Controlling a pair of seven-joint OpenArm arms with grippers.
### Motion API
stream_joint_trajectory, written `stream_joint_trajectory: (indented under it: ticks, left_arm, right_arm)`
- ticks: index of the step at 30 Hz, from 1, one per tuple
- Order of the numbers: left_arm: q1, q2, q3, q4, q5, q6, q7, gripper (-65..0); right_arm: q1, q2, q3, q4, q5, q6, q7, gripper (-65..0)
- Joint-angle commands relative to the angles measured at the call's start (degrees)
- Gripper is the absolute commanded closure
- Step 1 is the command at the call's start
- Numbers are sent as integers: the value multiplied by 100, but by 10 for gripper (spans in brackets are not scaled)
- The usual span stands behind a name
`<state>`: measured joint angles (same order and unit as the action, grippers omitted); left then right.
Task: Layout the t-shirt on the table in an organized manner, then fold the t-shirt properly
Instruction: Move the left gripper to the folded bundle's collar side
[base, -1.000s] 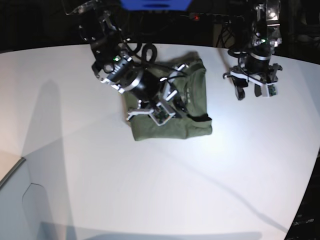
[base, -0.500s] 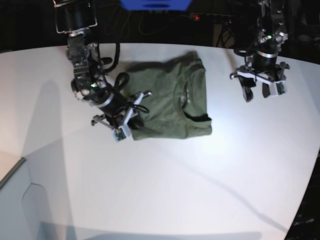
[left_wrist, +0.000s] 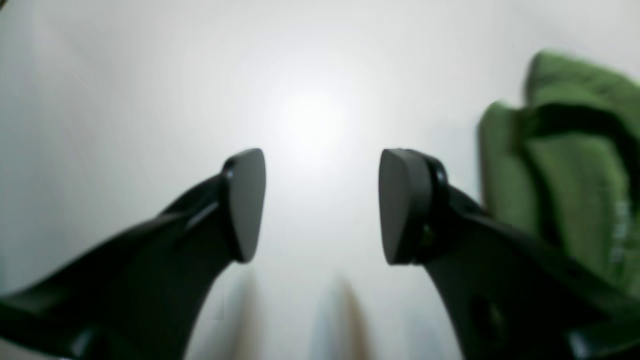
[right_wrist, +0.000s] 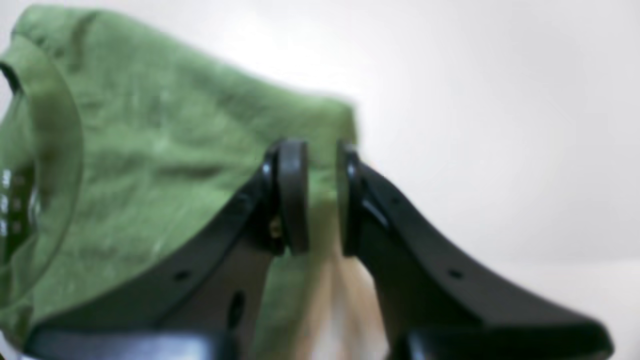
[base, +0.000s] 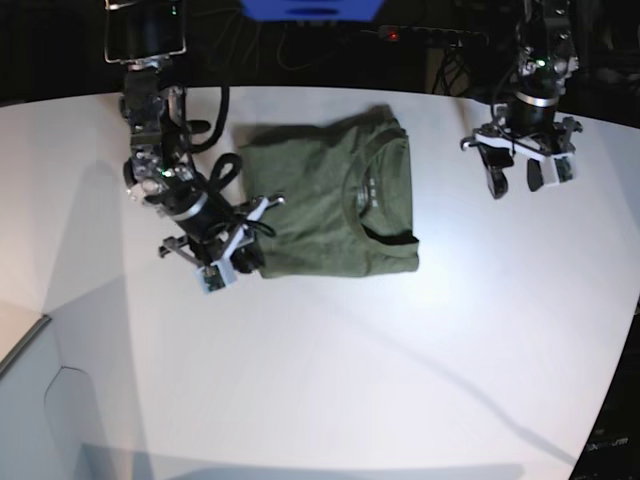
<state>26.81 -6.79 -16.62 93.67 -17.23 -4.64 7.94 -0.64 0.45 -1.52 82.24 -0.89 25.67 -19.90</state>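
The olive-green t-shirt (base: 320, 190) lies folded into a compact rectangle on the white table (base: 400, 350), collar toward the front right. My right gripper (base: 243, 258) hangs at the shirt's front-left corner. In the right wrist view its fingertips (right_wrist: 322, 195) stand only a narrow slit apart. Nothing is pinched between them, and the t-shirt (right_wrist: 150, 150) spreads out beyond and to the left. My left gripper (base: 515, 182) hovers over bare table to the right of the shirt. Its tips (left_wrist: 322, 205) are wide open and empty, with the t-shirt (left_wrist: 575, 175) at the right edge.
Dark floor and cables (base: 440, 40) lie beyond the table's curved far edge. A grey panel (base: 40, 400) sits at the front left corner. White tabletop (right_wrist: 500, 125) surrounds the shirt on all sides.
My right arm has drawn back from over the shirt's middle to its front-left corner. The left gripper has risen slightly toward the far edge and stayed just as far open.
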Motion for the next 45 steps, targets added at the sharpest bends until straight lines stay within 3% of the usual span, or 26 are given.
stream_joint_trajectory:
  ticks: [1,3,7,10,13,20,34,37,45]
  left_arm:
    - [58,24,-4,220,-118,-23,-140,-388]
    - [102,76,5,396,-444,-23,-113,-444]
    - [-21,41,163,440,-1358,-23,687,-535]
    - [-320,50,348,229,-1824,-23,1249,-536]
    - [-602,76,524,-61,-2026,-23,1469,-536]
    - [-1147,50,1148,-800,-2272,-23,1504,-536]
    - [-1604,50,1711,-1547,-2263,-23,1513,-533]
    - [-1630,50,1790,-1591,-2263,-23,1513,-461]
    - [-1806,68,1790,-1617,-2237,-23,1513,-37]
  right_arm:
    - [16,4,77,291,102,-4,166,-113]
    - [-72,4,227,554,102,-4,166,-113]
    - [-274,30,552,765,102,-4,166,-113]
    - [-397,30,780,792,102,-4,166,-113]
    - [-511,30,948,792,102,-4,166,-113]
    - [-626,39,1255,801,93,-4,166,-113]
    - [-740,118,1299,801,93,-4,166,-113]
    - [-740,118,1299,801,93,-4,166,-113]
    - [-740,127,1308,801,93,-4,166,-113]
